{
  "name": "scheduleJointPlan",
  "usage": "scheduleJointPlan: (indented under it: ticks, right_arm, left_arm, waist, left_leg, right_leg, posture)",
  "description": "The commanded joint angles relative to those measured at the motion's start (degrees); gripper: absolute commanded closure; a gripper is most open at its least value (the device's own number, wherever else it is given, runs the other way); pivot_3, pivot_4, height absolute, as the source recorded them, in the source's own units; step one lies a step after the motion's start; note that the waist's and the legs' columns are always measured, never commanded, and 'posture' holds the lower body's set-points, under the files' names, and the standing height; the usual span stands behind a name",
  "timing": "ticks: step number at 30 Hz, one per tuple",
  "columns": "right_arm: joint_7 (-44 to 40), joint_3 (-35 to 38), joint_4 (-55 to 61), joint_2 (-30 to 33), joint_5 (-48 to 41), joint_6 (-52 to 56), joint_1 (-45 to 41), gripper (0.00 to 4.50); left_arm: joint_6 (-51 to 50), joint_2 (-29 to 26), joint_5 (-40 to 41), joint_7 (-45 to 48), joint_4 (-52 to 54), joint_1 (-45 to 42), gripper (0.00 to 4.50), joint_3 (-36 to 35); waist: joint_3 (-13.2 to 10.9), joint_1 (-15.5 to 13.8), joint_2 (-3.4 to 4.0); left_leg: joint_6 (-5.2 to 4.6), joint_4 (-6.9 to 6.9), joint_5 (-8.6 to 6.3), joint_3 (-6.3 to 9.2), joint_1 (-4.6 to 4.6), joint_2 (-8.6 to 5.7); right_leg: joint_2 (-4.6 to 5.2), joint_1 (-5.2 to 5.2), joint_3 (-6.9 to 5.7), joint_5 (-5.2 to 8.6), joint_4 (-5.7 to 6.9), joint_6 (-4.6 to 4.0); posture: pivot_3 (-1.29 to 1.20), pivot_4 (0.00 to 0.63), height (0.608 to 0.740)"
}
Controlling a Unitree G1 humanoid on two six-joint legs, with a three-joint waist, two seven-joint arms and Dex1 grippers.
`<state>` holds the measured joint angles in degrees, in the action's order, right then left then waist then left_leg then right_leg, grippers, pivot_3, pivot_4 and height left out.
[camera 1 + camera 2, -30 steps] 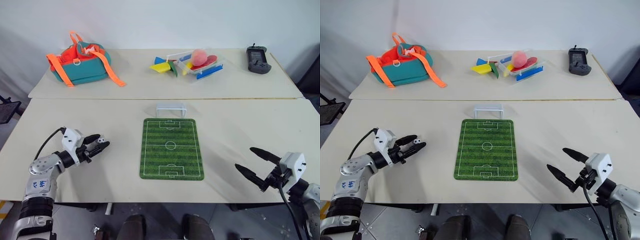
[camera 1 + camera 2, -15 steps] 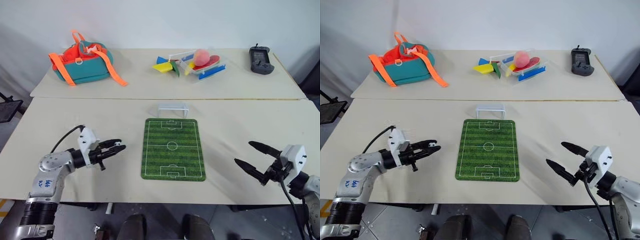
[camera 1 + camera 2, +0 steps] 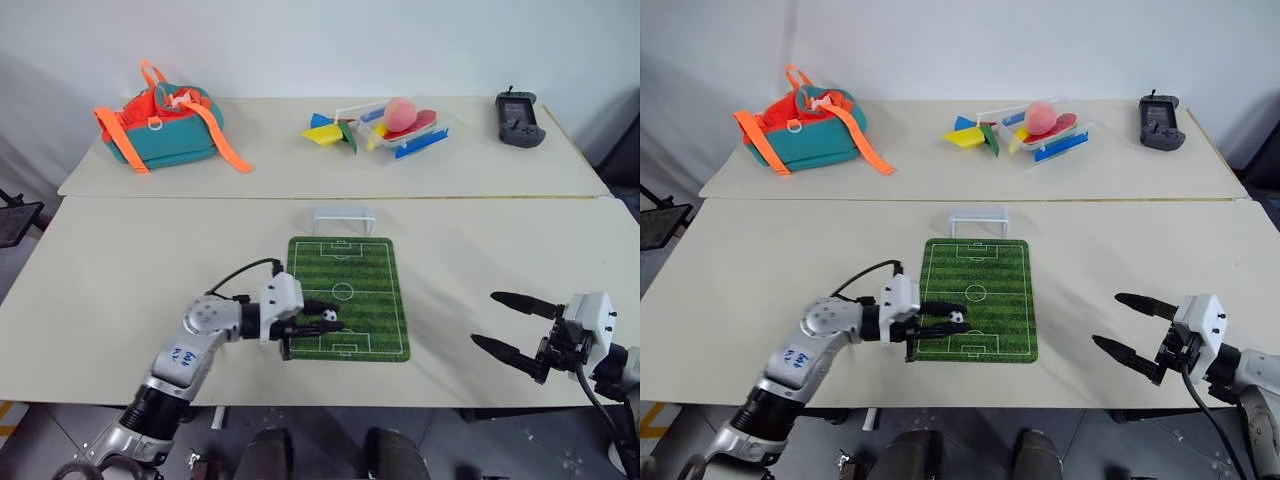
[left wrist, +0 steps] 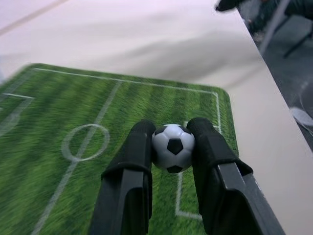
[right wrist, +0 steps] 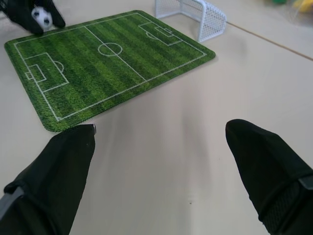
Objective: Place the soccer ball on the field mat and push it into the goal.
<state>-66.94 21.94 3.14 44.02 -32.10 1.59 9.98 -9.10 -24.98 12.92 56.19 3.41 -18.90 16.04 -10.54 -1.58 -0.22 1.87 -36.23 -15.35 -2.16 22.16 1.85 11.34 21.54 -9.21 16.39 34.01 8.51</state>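
Left hand (image 3: 322, 322) is clamped on the ball (image 3: 328, 317), one finger (image 4: 128, 166) on each side, ball pinched at the tips. It's over the mat (image 3: 362, 275), above the near half, between the centre circle and the near penalty box, coming in from the mat's left edge. Can't tell whether the ball touches the mat surface or sits just above it.

Right hand (image 3: 510, 324) is spread wide, nothing in it, over bare table (image 3: 130, 270) well to the right of the mat, level with its near end.

Goal (image 3: 343, 219) stands upright just beyond the mat's far edge, roughly centred on it, mouth facing the mat.

Beyond the mat on the far table: bag (image 3: 160, 117) off to the left, tray (image 3: 392, 125) of coloured toys straight behind the goal, black controller (image 3: 519, 118) far right.
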Motion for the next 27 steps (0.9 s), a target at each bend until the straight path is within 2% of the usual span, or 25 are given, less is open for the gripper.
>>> scheduleJointPlan:
  ticks: [1,13,27]
  right_arm:
    - [1.0,2.7,3.1,-0.5,-1.1,0.4,2.0,0.00]
    - [2.1,3.9,4.9,-0.7,-1.5,0.9,4.5,0.00]
    - [1.4,5.3,5.8,-0.5,-2.7,1.3,5.5,0.00]
  left_arm:
    - [3.3,0.5,-2.2,0.3,-0.7,-0.4,3.65,1.5]
    - [4.8,0.8,-3.9,2.1,-0.2,0.6,3.65,4.4]
    - [7.7,2.8,-6.9,-0.2,-4.3,-0.6,3.65,4.7]
  waist:
    - [0.0,0.0,0.00]
    - [0.0,0.0,0.00]
    - [0.0,0.0,0.01]
  left_leg:
    - [-0.01,0.00,0.00,0.00,0.02,0.00]
    - [-0.04,-0.07,-0.03,-0.01,0.02,0.00]
    - [-0.05,-0.12,-0.03,-0.01,0.02,0.00]
  right_leg:
    - [0.00,0.00,0.00,0.00,-0.03,0.01]
    - [0.01,0.00,0.03,-0.02,-0.03,0.02]
    - [0.01,-0.02,0.03,-0.02,-0.02,0.03]
  posture:
    - [0.00,0.150,0.740]
    - [0.00,0.150,0.740]
    - [0.00,0.150,0.740]
